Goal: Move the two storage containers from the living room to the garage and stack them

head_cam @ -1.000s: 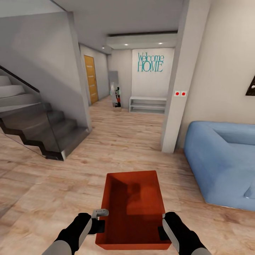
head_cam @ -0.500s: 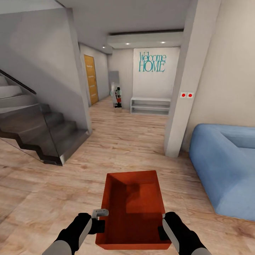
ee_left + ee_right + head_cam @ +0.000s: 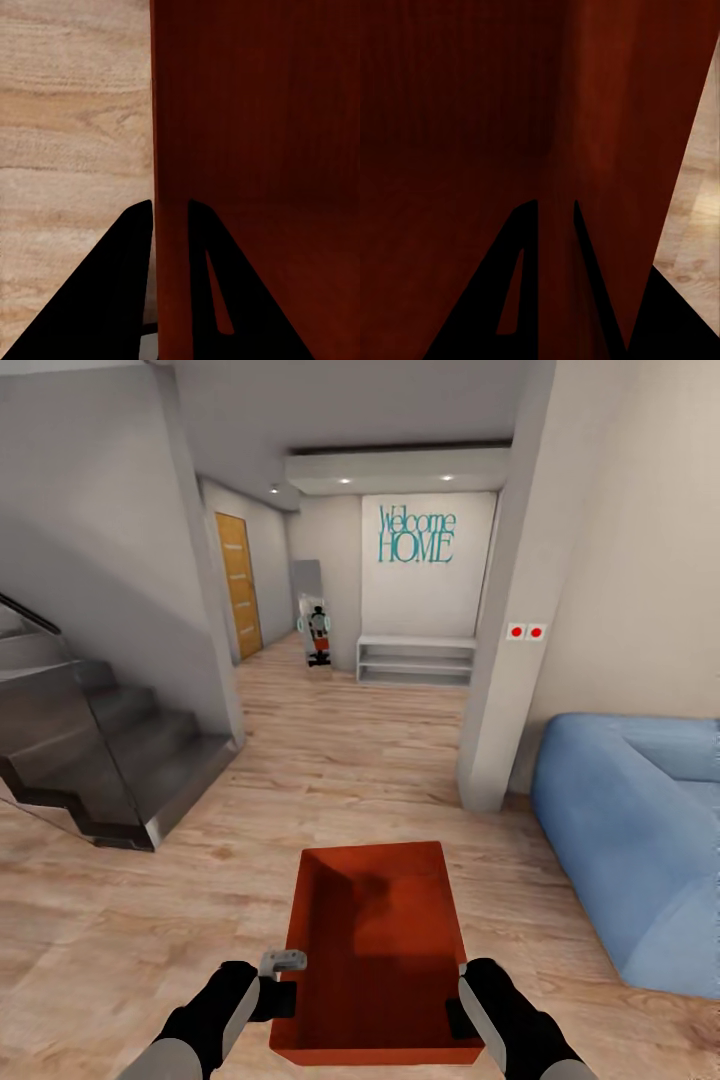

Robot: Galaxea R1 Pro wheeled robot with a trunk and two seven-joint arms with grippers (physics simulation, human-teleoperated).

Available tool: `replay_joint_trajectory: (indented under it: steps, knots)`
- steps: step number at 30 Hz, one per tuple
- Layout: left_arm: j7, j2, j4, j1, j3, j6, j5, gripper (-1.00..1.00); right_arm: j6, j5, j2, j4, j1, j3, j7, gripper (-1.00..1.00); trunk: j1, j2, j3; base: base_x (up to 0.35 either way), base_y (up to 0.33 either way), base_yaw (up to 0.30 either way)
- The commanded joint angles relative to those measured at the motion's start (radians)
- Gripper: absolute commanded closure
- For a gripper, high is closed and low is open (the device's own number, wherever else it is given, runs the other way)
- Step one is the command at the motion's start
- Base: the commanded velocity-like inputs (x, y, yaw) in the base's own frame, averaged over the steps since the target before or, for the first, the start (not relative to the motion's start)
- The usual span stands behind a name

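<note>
One red-orange storage container (image 3: 378, 950) held out front between both arms, above the light wood-plank floor (image 3: 330, 760) of the living room, long axis pointing away from the robot, open top up, nothing inside. Left gripper (image 3: 283, 988) pinches the container's left wall near the close end; in the left wrist view the two black fingers (image 3: 112, 292) straddle the thin wall of the container (image 3: 255, 135), one outside over the planks (image 3: 71, 127), one inside, both touching it. Right gripper (image 3: 462, 1000) same on the right wall; right wrist view has the fingers (image 3: 506, 292) clamped either side of the wall of the container (image 3: 472, 105), wood floor (image 3: 697, 195) past the outer face. Surroundings in head view: blue sofa (image 3: 630, 830) to the right, well apart from the container; grey pillar (image 3: 500, 630) with two red switches (image 3: 526, 631); dark staircase (image 3: 100, 750) to the left; hallway ahead with an orange door (image 3: 238, 585), low white shelf (image 3: 416, 660) under teal "Welcome HOME" lettering (image 3: 416, 536) (far wall), a mirror (image 3: 312, 615) leaning beside it showing a small reflection of a robot
</note>
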Motion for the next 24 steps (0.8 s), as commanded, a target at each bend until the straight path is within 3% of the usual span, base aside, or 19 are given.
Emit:
replay_joint_trajectory:
  steps: [1,6,24]
  knots:
    - [-0.003,-0.002,-0.001,0.001,0.003,0.007,0.018,1.00,-0.009,-0.063,0.014,-0.002,-0.001,0.002,-0.004,1.00,0.001,-0.001,-0.001,0.318,0.114,-0.265]
    - [-0.004,-0.002,-0.001,0.001,0.003,0.007,0.018,1.00,-0.009,-0.063,0.014,-0.001,-0.001,0.002,-0.004,1.00,0.001,-0.001,-0.001,0.318,0.114,-0.154]
    - [-0.004,-0.002,-0.001,0.001,0.003,0.007,0.018,1.00,-0.009,-0.063,0.014,-0.002,-0.001,0.002,-0.004,1.00,0.001,-0.001,-0.001,0.318,0.114,-0.003]
